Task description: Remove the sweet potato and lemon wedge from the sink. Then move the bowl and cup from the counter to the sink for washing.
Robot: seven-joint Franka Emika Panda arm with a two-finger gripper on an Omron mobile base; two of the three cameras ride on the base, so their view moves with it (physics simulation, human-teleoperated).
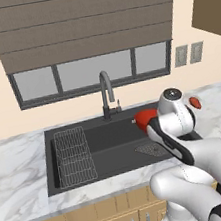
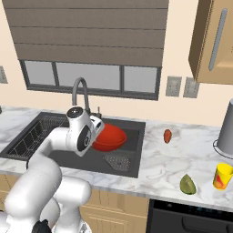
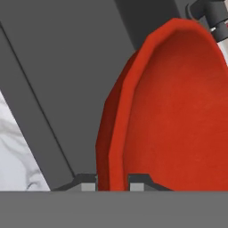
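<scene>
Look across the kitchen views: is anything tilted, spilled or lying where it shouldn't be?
The red bowl hangs tilted above the sink, pinched by its rim in the gripper. The sweet potato and lemon wedge lie loose on the counter. Nothing looks spilled or damaged.

We cannot see all of the bowl (image 1: 143, 119) from the left base camera: the arm's white wrist covers its right part, leaving a red sliver. From the right base camera the wrist also hides the bowl's left edge, and the gripper (image 3: 112, 181) itself sits behind the wrist housing. In the hand view the bowl's rim runs off the bottom between the two fingertips (image 3: 87, 183), so the contact itself is cut off. The arm blocks the right end of the sink (image 1: 114, 152) in the left base view. The sweet potato (image 1: 195, 102) shows there as a small red spot, its shape too small to tell
</scene>
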